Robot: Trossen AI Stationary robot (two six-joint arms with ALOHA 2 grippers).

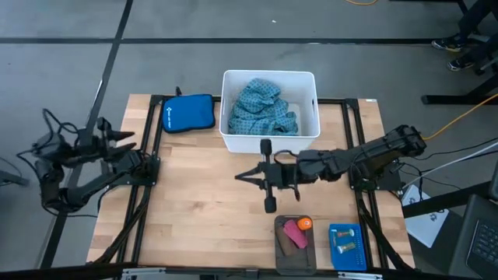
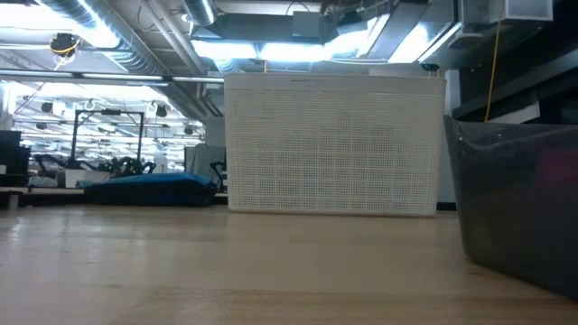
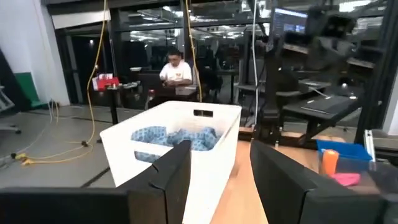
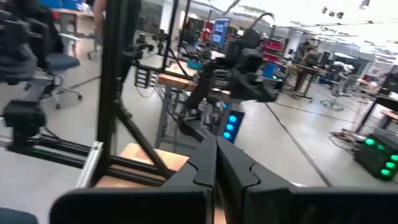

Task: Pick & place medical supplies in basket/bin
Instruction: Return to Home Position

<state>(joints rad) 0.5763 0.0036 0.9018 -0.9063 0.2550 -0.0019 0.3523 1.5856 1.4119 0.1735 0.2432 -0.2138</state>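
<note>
High view gives you the tally. The teal-blue dotted cloth (image 1: pixel 263 107) lies bunched inside the white tub (image 1: pixel 226 109) at 12 o'clock on the table. Near 5 o'clock the dark-grey tray (image 1: pixel 296 261) holds the pink piece (image 1: pixel 293 236) with the orange piece (image 1: pixel 304 223) just beside it. Next to the tray, the small blue basket (image 1: pixel 332 247) carries the tan and white pieces (image 1: pixel 346 243). The royal-blue pouch (image 1: pixel 189 114) at 11 o'clock, beside the tub, is part of your job. That supply still lies loose on the wood, so you can't judge the sorting finished.

What is left for you is putting away the pouch, then parking the arms. The right gripper (image 1: pixel 247 176) hangs over the middle of the table, its arm stretched in from 3 o'clock. In the right wrist view its fingers are pressed together with nothing between them. The left gripper (image 3: pixel 219 158) sits at 9 o'clock, off the table's edge, on a folded arm. Its jaws stand apart with a clear gap, hold nothing, and face the tub. The left arm is still moving, and you have yet to fold the right arm back toward its base.
</note>
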